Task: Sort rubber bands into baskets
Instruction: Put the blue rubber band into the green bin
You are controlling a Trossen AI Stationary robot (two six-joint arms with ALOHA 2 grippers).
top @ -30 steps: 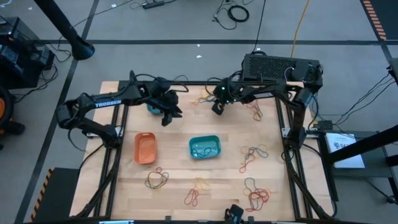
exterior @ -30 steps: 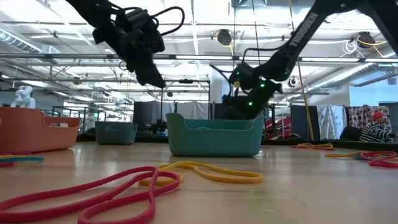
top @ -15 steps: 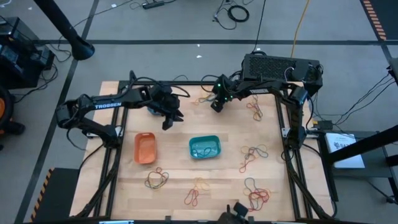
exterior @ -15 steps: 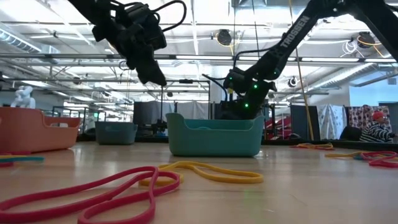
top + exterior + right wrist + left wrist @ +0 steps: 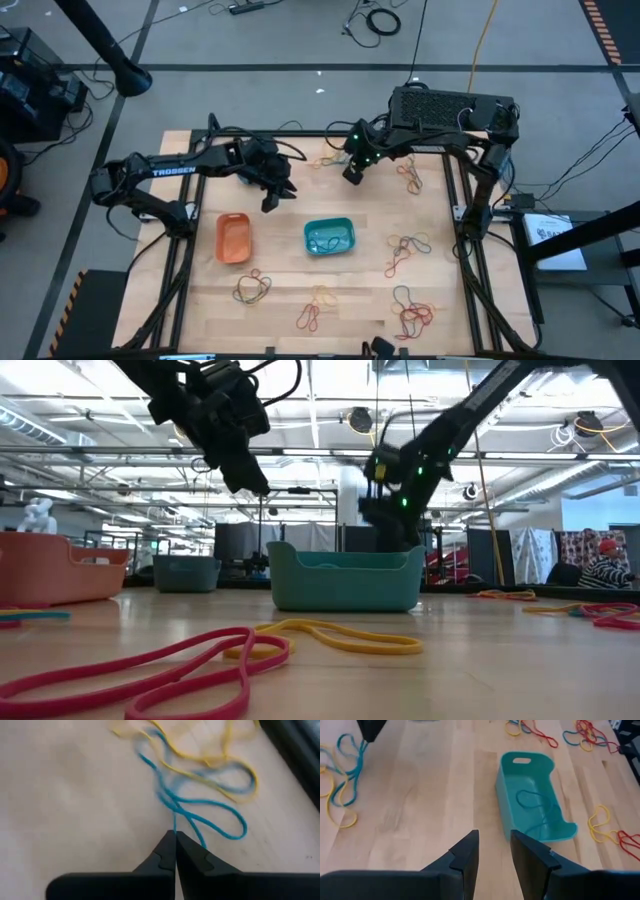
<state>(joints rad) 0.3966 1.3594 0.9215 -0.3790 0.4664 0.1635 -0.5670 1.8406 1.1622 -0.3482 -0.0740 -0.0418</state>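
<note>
My right gripper [image 5: 349,178] [image 5: 175,839] hangs over the table's far middle, shut on a blue rubber band [image 5: 210,817]. That band lies among yellow rubber bands [image 5: 200,755]. My left gripper [image 5: 269,204] [image 5: 494,851] hovers open above bare wood, between the blue basket [image 5: 187,573] and the teal basket [image 5: 329,236], with nothing between its fingers. The teal basket [image 5: 534,795] has a blue band lying on its floor. The orange basket [image 5: 233,238] stands left of it. My right gripper pinches one strand of the blue band [image 5: 174,826] between its two fingertips. The fingers slant down from the right. The strand runs up straight to the tips, while the band's loops [image 5: 231,829] still lie on the table among the yellow bands.
Loose heaps of bands lie at the right [image 5: 405,250], near right [image 5: 415,315], near middle [image 5: 320,305], near left [image 5: 252,290] and far right [image 5: 408,178]. Black frame rails border the table.
My right gripper has shut on the blue band at the table's far middle and then risen, drawing one strand up while the band's loops stay on the wood.
</note>
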